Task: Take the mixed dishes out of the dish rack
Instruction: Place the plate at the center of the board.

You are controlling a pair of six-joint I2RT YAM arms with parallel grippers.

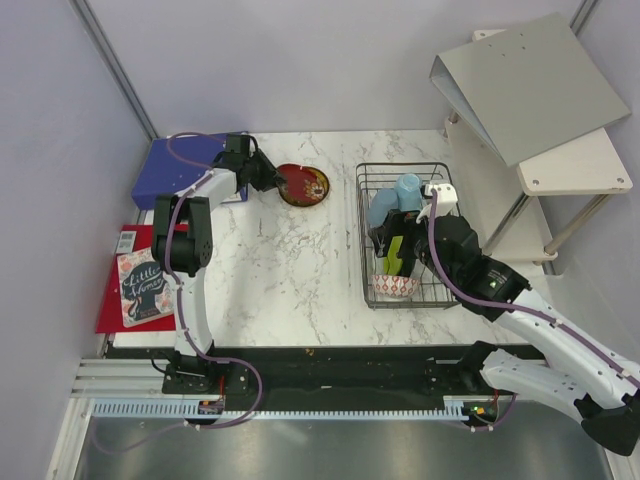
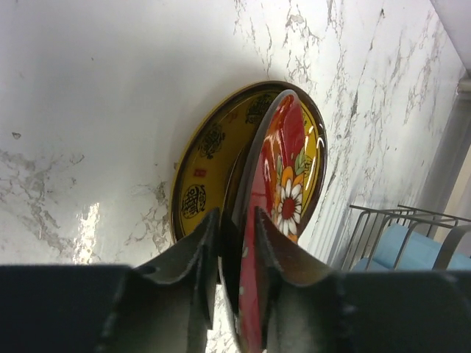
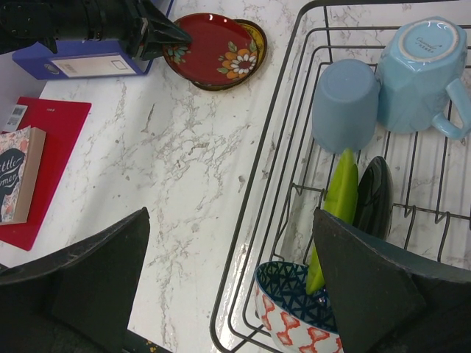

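The black wire dish rack [image 1: 362, 230] stands on the right and also shows in the right wrist view [image 3: 294, 44]. It holds two light blue cups [image 3: 344, 103] [image 3: 419, 73], an upright lime green plate [image 3: 338, 198], a black plate [image 3: 374, 195] and a red-and-white bowl [image 3: 294, 323] with a blue patterned inside. My right gripper [image 3: 232, 287] is open and empty above the rack's left half [image 1: 395, 252]. My left gripper [image 2: 237, 217] is opening around the rim of a red floral plate [image 2: 283, 147]. That plate tilts over a yellow-brown plate [image 2: 210, 147] on the table at the back [image 1: 303, 185].
A blue ring binder [image 1: 180, 165] lies just left of the left gripper. A red board with a book [image 1: 135, 280] lies at the left edge. A grey binder [image 1: 530, 85] rests on a white shelf at the back right.
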